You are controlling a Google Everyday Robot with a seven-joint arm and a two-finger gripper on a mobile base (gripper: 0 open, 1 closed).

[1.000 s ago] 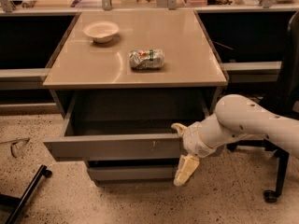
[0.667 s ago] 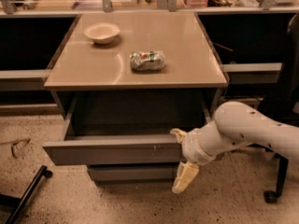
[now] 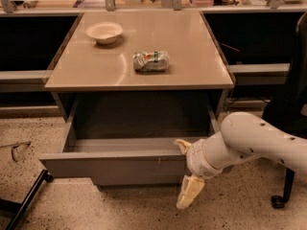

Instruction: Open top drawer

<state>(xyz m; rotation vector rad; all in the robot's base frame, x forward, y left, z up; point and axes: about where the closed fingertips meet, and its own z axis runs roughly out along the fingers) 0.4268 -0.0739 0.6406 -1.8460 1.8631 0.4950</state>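
Observation:
The top drawer [image 3: 115, 166] is a wide grey handleless drawer under the tan cabinet top [image 3: 192, 66]. It stands pulled far out and its inside looks empty. My gripper [image 3: 184, 169] is at the right end of the drawer front. One pale finger [image 3: 182, 145] hooks over the front's top edge. The other finger [image 3: 189, 192] hangs below in front of it. The white arm [image 3: 259, 140] reaches in from the right. The lower drawers are hidden behind the open drawer.
On the cabinet top lie a white bowl [image 3: 104, 32] at the back left and a crushed can in the middle. A black chair [image 3: 290, 104] stands at the right. A black bar [image 3: 24, 200] lies on the speckled floor at the lower left.
The drawer has come further out toward the camera. My gripper and arm have moved back with it, staying on the right end of the front.

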